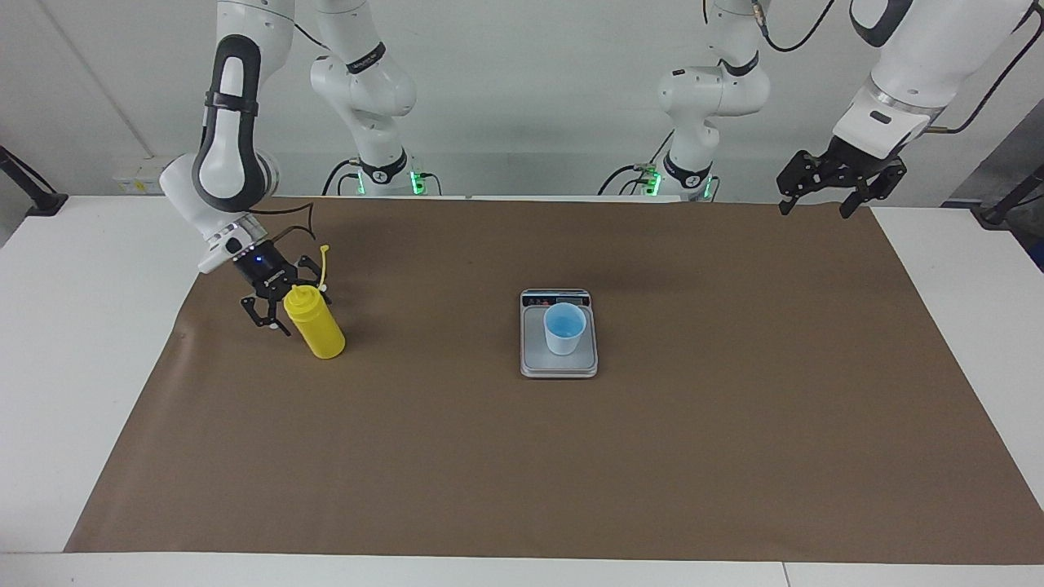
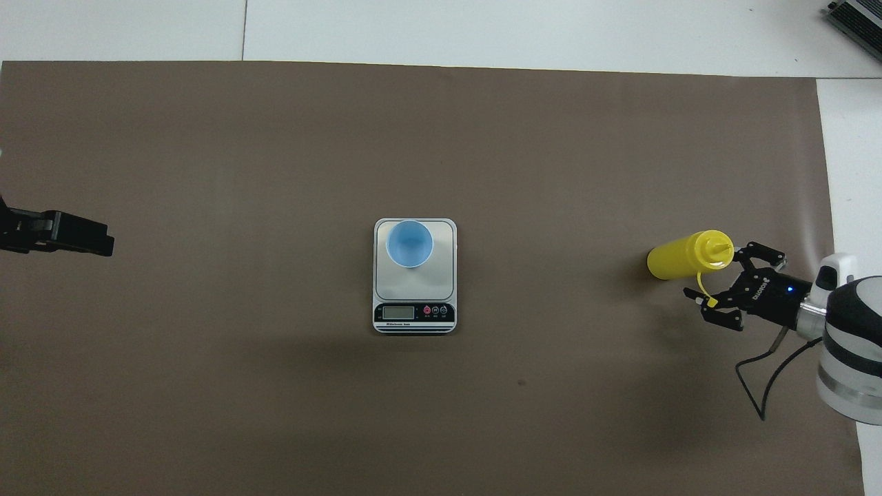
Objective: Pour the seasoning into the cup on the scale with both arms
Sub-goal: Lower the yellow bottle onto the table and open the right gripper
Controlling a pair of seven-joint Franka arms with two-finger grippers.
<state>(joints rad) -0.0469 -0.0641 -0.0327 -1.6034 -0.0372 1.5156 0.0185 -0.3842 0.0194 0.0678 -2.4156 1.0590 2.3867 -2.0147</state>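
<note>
Apparently the pouring itself is over, or was never needed again: the yellow squeeze bottle stands upright on the brown paper mat toward the right arm's end of the table, its cone nozzle bare and its cap dangling on the thin strap. Nothing grips it. Well apart from it, at the middle of the mat, the light blue cup sits on the silver-grey kitchen scale, on the part of the platform away from the dark display strip, which lies nearer to the robots. Whether any seasoning is in the cup cannot be told; its inside only shows blue. Judging from this, what is left is at most for the arms to clear off.

Just beside the bottle's shoulder, the right gripper hangs low over the mat with its fingers spread apart and empty, its wrist slanting down from the bent right arm. Over the mat at the left arm's end, the left gripper waits raised, fingers apart and holding nothing.
</note>
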